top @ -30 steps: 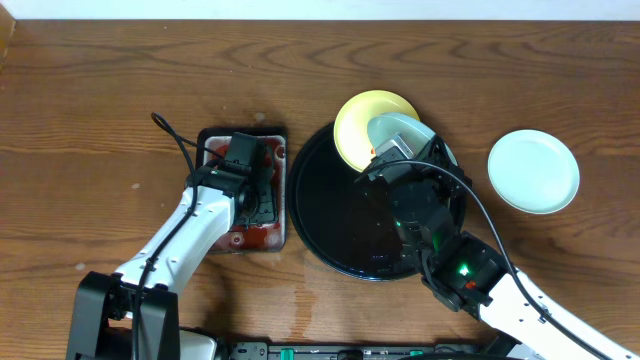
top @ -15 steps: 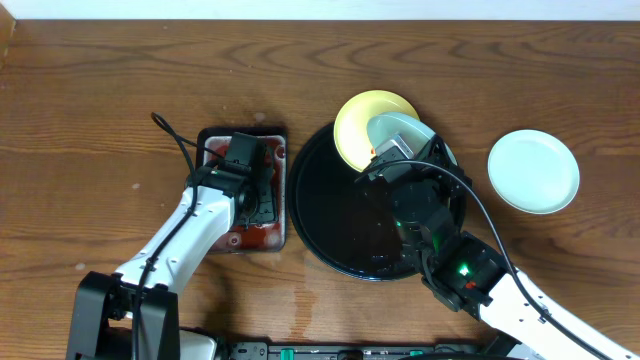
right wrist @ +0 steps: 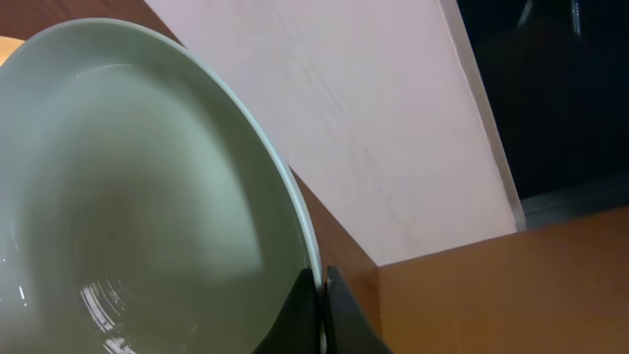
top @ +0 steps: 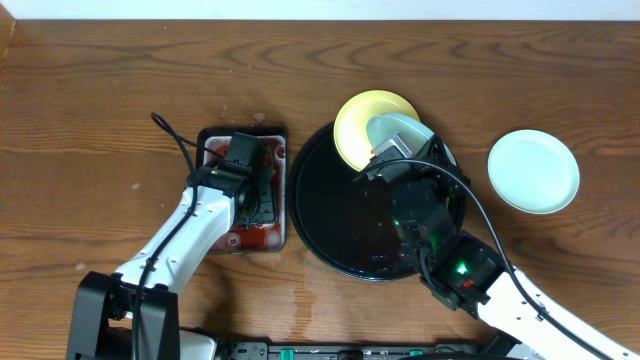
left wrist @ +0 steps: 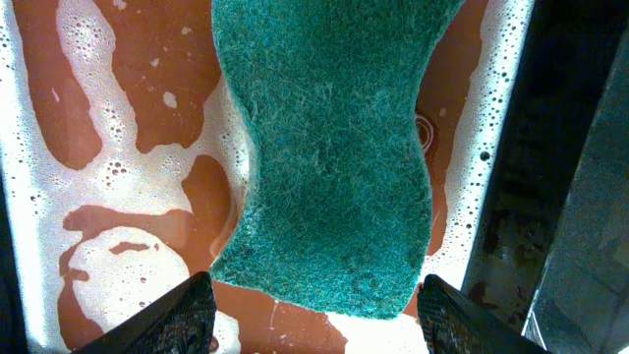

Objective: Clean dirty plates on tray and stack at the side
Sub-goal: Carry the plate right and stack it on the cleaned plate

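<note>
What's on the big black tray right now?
A pale yellow plate sits at the far rim of the black tray, with a mint plate overlapping it, pinched at its edge by the right gripper. The right arm hides the tray's right side.

Brown wooden worktop (top: 100, 100), grain running left to right, reaching to a pale wall at the far edge. Three things sit directly on it. Around the middle, a little to the right, is the big round glossy black tray (top: 325, 200), flat on the wood. Just beside it on the left, a narrow strip of wood between them, lies the small dark rectangular tray (top: 215, 133), with reddish, foamy liquid pooled inside. Over on the right, well clear of the black tray, one light mint plate (top: 533, 171) rests upright on the bare wood.
</note>
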You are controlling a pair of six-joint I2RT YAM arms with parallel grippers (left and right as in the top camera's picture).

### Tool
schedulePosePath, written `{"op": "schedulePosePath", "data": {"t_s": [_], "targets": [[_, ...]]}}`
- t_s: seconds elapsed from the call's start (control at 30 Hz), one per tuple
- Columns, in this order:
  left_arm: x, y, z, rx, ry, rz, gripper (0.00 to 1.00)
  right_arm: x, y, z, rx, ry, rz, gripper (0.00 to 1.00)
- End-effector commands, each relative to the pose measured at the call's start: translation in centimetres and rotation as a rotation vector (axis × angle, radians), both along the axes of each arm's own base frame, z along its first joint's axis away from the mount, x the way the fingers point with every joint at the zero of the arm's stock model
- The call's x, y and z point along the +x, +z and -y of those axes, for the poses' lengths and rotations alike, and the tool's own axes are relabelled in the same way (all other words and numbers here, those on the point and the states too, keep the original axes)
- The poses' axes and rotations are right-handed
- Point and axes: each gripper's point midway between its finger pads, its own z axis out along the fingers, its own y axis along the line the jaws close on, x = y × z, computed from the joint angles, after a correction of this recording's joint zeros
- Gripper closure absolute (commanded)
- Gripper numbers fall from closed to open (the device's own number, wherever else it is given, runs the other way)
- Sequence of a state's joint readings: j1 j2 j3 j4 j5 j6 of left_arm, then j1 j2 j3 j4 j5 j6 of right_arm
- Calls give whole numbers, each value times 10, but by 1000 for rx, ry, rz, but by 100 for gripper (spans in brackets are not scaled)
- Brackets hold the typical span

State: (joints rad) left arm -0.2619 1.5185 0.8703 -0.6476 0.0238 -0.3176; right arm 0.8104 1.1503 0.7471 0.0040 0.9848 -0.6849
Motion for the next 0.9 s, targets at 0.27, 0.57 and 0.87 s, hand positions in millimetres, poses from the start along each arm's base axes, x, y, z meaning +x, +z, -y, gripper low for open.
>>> {"op": "schedulePosePath", "data": {"t_s": [0.27,0.57,0.87], "targets": [[5,5,0,-4,9,16,33,14,-1,33,189,-147,32,99],[5,5,0,-4,9,15,33,15,-74,78,359,-360,-144,99],[5,4,0,-5,9,18,33,16,-79,79,378,-369,-156,99]]}}
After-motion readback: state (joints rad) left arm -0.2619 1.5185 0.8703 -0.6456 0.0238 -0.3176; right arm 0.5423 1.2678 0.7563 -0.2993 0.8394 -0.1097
